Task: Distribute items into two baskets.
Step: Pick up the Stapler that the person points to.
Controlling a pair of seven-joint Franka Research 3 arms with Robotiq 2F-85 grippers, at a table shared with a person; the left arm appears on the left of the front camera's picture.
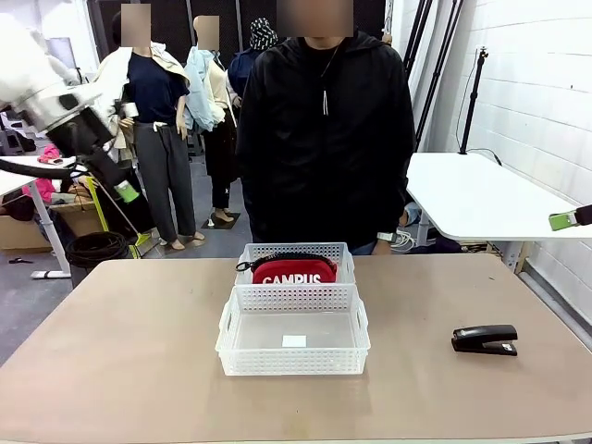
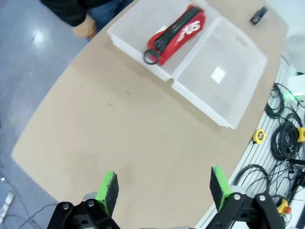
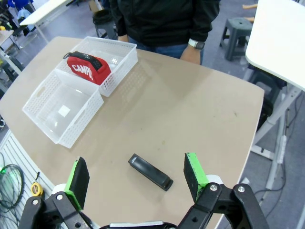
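The red pouch (image 1: 294, 269) with white "CAMPUS" lettering lies in the far basket (image 1: 343, 260). Right in front of it, the near basket (image 1: 356, 342) holds nothing but a white label on its floor. The black stapler (image 1: 485, 339) lies on the table to the right of the baskets. My left gripper (image 1: 125, 191) hangs high off the table's far left, and its wrist view shows it open (image 2: 163, 188) with the pouch (image 2: 178, 33) and the stapler (image 2: 259, 15) far below. My right gripper (image 1: 564, 220) is high at the right edge, open (image 3: 135, 166) above the stapler (image 3: 151, 172).
A person in a black jacket (image 1: 324, 129) stands at the far edge behind the baskets, one hand (image 3: 191, 53) with a wristwatch near the table's edge. A white side table (image 1: 472, 199) stands at the back right. Cables (image 2: 286, 138) lie below the near edge.
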